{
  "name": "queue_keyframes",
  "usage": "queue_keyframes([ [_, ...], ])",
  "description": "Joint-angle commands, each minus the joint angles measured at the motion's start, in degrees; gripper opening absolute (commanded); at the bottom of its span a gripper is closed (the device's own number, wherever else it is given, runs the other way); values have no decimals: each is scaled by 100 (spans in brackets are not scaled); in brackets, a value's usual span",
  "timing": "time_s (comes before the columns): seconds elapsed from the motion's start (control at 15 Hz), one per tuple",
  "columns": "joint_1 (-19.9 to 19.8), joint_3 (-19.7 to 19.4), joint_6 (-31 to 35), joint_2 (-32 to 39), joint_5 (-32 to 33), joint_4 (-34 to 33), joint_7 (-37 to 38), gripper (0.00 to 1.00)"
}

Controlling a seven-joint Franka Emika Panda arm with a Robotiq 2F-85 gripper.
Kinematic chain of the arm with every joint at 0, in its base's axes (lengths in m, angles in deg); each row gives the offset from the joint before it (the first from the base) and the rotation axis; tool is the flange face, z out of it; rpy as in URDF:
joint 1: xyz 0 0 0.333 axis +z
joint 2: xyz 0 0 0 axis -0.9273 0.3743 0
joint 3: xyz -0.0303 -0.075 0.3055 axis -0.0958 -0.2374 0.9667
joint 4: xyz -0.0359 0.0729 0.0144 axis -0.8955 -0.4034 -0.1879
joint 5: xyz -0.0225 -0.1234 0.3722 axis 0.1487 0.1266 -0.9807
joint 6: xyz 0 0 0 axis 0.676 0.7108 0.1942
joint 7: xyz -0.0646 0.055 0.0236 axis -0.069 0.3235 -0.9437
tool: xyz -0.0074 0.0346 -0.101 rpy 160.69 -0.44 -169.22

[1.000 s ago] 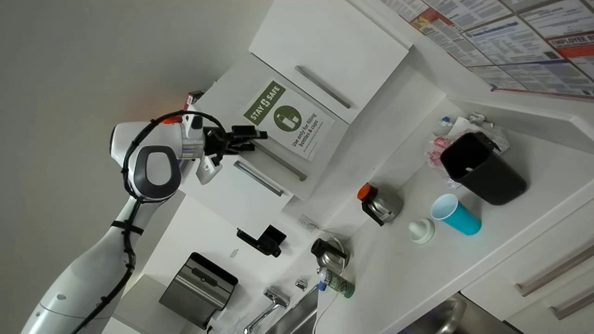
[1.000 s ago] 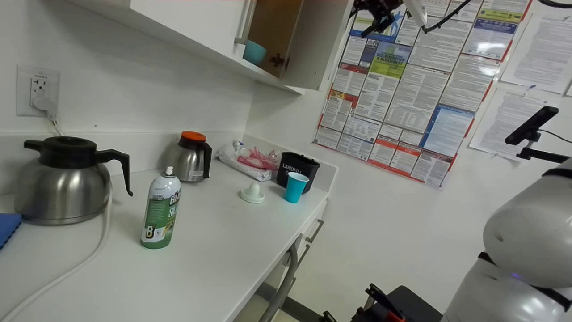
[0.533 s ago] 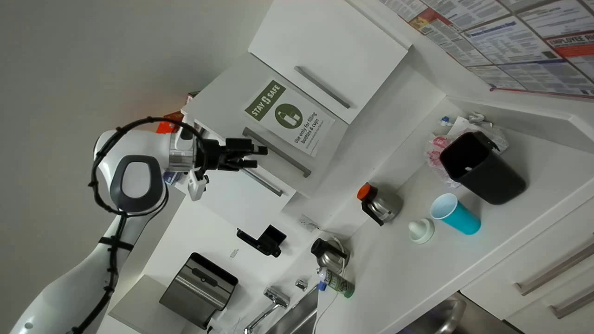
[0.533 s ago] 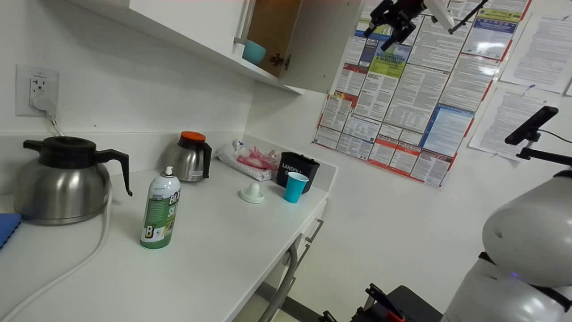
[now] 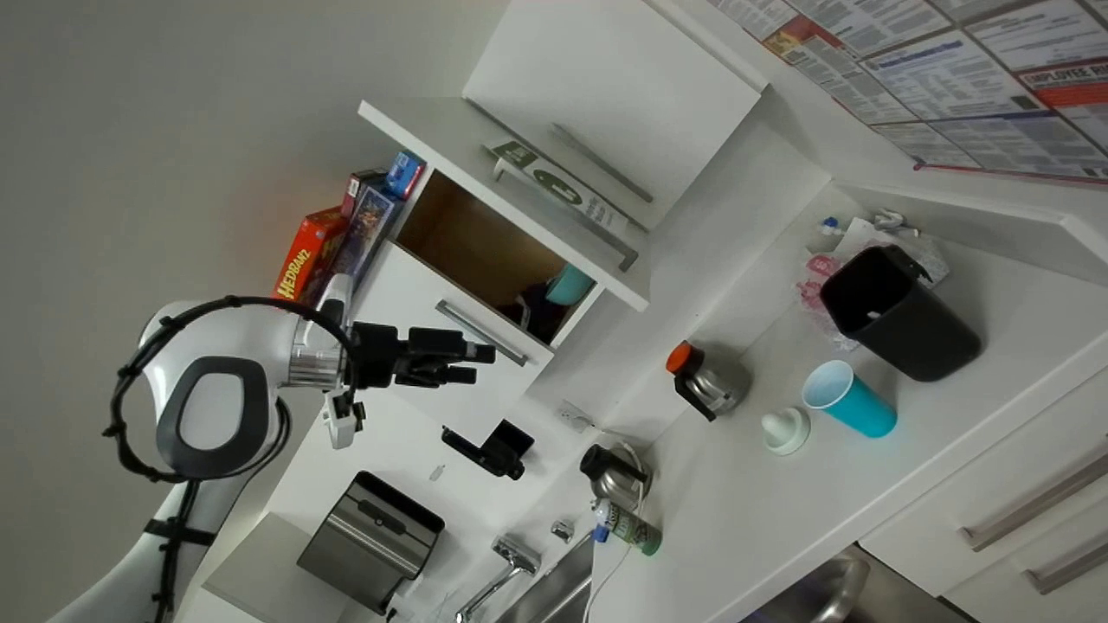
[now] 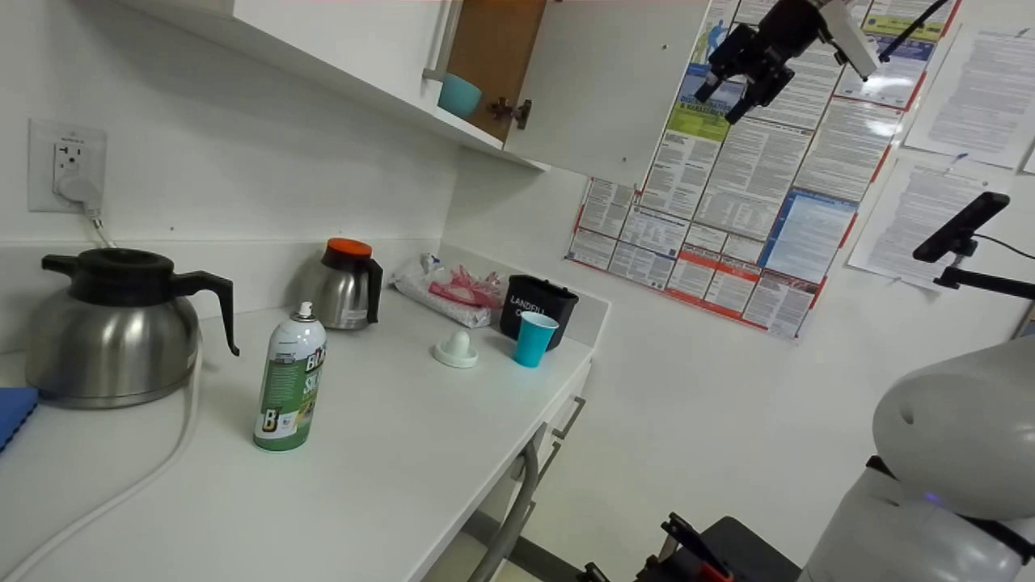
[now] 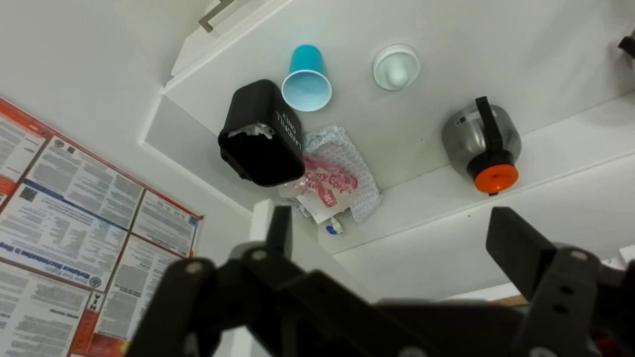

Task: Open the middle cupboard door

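The middle cupboard door (image 5: 519, 192), with its green-and-white sticker (image 5: 558, 186) and slim silver handle (image 5: 571, 215), stands swung well out from the cupboard in an exterior view. Its plain inner face (image 6: 602, 89) and hinge show in an exterior view. The dark cupboard inside (image 5: 476, 238) is exposed. My gripper (image 5: 474, 364) is open and empty, apart from the door, in front of the neighbouring closed door. It also shows in an exterior view (image 6: 720, 105), to the right of the door's free edge. In the wrist view, the gripper's fingers (image 7: 389, 228) are wide apart with nothing between them.
Boxes (image 5: 307, 251) stand on top of the cupboards close to the arm. A teal bowl (image 5: 570, 285) sits inside the cupboard. A closed door with a handle (image 5: 480, 333) is beside it. Below, the counter holds a black bin (image 7: 263, 134), a blue cup (image 7: 307, 74) and carafes (image 7: 481, 139).
The door has swung much wider, and the cupboard's inside now shows. My gripper has moved from beside the door's edge to a spot away from it, in front of the neighbouring door.
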Motion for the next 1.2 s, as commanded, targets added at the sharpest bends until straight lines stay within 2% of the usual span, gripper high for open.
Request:
queue_keyframes([
  [0.0, 9, 322, 227, -316, 400, 687, 168, 100],
  [0.27, 68, 643, 765, -342, 659, 1411, 455, 100],
  [0.53, 147, 750, 1252, -221, 633, 1927, 684, 100],
  [1.13, 274, 686, 1663, 145, 452, 2179, 713, 100],
])
